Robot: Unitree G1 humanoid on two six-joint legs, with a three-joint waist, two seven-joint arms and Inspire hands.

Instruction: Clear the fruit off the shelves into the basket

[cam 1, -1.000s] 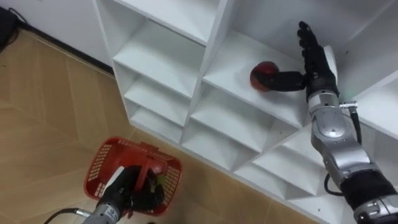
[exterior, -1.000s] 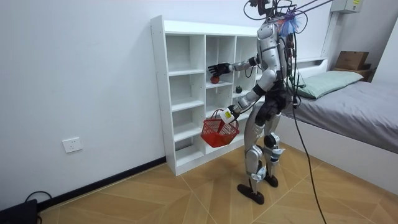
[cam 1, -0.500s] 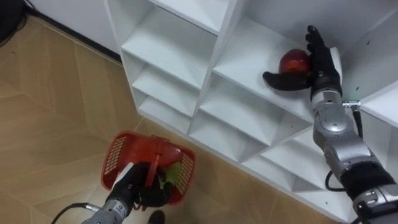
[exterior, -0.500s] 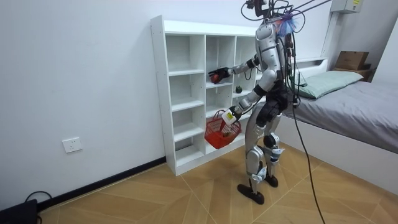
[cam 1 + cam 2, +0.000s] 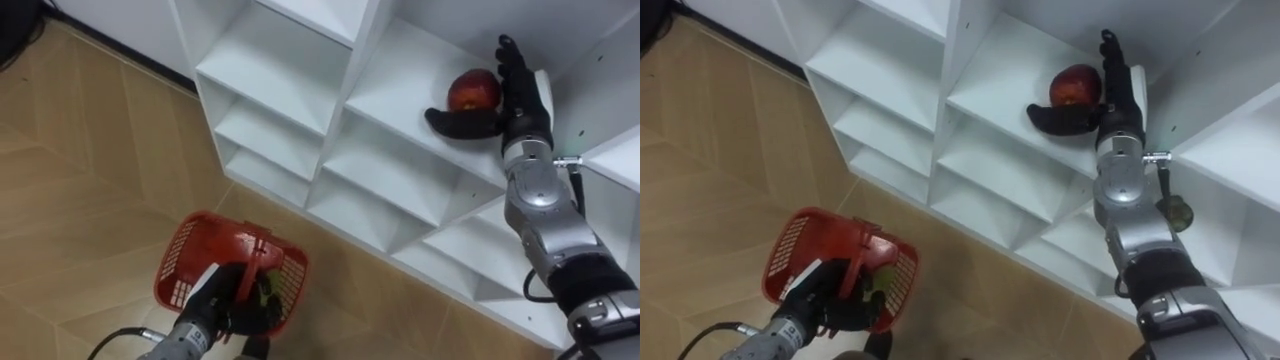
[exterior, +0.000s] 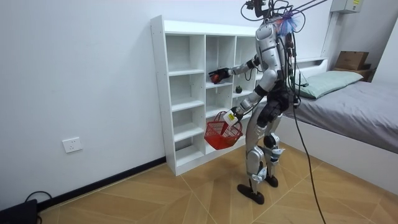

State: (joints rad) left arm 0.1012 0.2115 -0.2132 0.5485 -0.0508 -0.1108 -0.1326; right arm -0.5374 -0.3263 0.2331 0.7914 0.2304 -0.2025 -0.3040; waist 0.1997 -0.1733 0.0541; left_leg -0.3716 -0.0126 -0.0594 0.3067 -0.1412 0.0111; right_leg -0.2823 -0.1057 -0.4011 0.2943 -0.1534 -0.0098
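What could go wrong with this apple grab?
1. The right hand cups the apple with straight fingers and only the thumb in front; it may roll off the shelf to the floor.
2. The basket, held by the left hand, hangs low and far to the left, not under the apple, so a slip would likely miss it.

Right arm raised and stretched forward, right hand (image 5: 518, 105) held upright, fingers kept straight, thumb spread wide sideways; left arm lowered, left hand (image 5: 228, 306) closed round a basket handle (image 5: 256, 246)
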